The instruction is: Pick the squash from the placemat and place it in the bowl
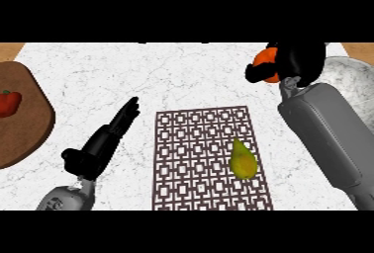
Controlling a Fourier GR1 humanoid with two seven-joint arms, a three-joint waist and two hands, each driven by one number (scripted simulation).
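Overhead, right hand (292, 59) curled round an orange squash (264, 60), beside the bowl (350, 84).

The patterned placemat (210, 159) lies on the white marble counter (168, 74) and serves as reference. A yellow-green pear-shaped fruit (243, 159) rests on the placemat's right portion. Left of the placemat, the left hand (102, 143) lies with fingers straight, holding nothing. Beyond the placemat's far right corner, the right hand (296, 62) is curled round an orange squash (264, 62), just beside the grey bowl (354, 84). Far left of the placemat, a wooden board (29, 123) carries a red pepper (9, 102).
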